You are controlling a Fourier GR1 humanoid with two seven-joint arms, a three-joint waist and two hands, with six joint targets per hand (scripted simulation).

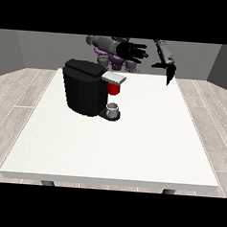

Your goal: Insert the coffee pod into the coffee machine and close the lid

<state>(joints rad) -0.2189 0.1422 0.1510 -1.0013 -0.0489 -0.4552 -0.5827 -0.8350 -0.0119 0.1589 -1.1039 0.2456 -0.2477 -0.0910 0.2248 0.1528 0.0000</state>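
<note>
Bare table (108, 153) fronts coffee machine (86, 87); both robot hands, (131, 51) and (169, 71), hover spread behind.

The coffee machine (83, 91) looks like matt black plastic (its lid (114, 77) a smooth grey); the desk (132, 150) is matt white, the floor (15, 104) pale wood planks.

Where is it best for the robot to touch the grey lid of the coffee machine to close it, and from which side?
Probably the lid is best pressed on its free end, jutting towards the view's right above the red part. Come from above: the flat grey top faces up, and the hand at the view's middle hovers over it.
</note>
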